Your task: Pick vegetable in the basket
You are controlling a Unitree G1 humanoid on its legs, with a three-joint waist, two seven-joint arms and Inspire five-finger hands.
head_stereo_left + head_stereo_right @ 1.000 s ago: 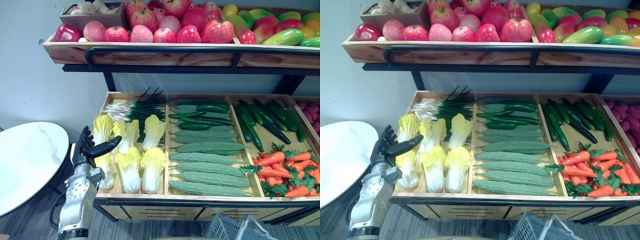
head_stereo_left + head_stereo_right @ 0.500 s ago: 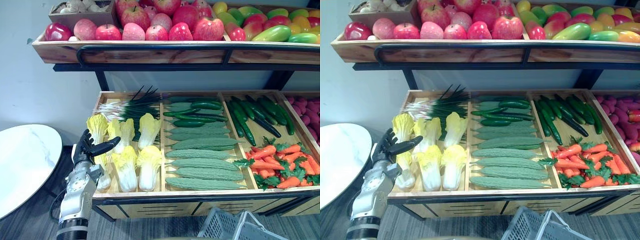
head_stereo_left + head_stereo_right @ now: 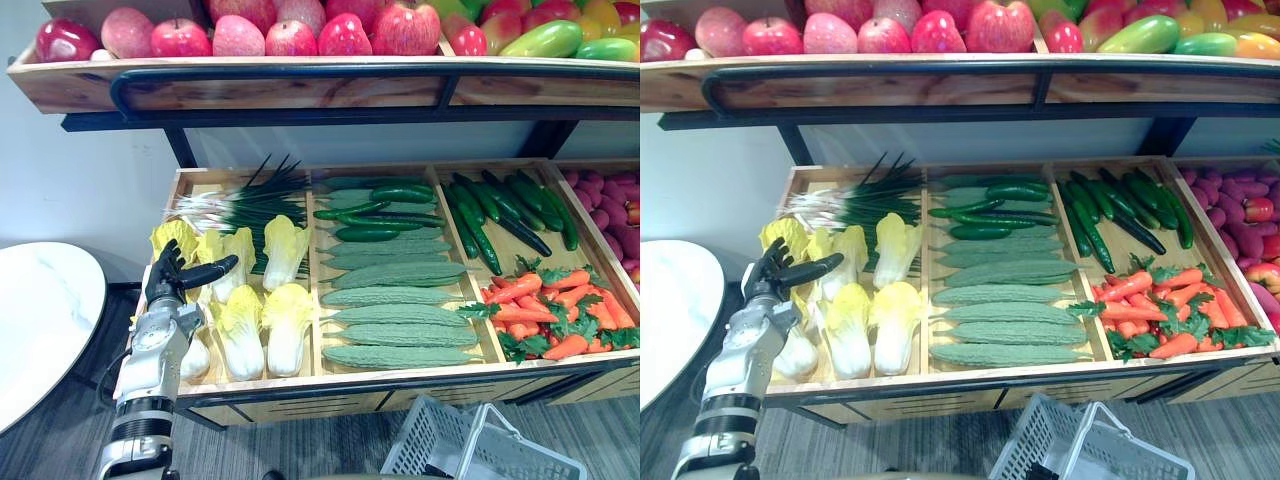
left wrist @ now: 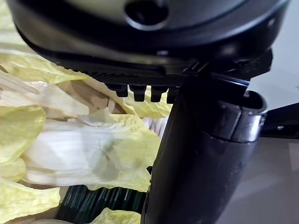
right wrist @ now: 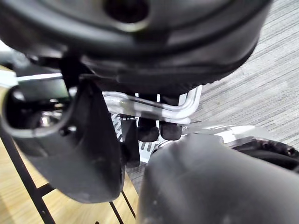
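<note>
L robot hand (image 3: 168,285) open, fingers straight, hovering over cabbages (image 3: 240,325) in shelf's left bin. R robot hand (image 5: 84,154) looks curled round basket handle (image 5: 154,109). Cabbage prob light, leaves soft; I'd grip the firm white stalk.

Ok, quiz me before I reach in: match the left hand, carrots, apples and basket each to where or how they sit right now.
Things:
1. left hand
2. carrots
3. apples
4. basket

Places or states:
A. on the upper shelf
B. handle hooked by the right hand
C. open, over the cabbages
D. in front of the dark cucumbers, in the same compartment

Pairs: 1-C, 2-D, 3-A, 4-B.
</note>
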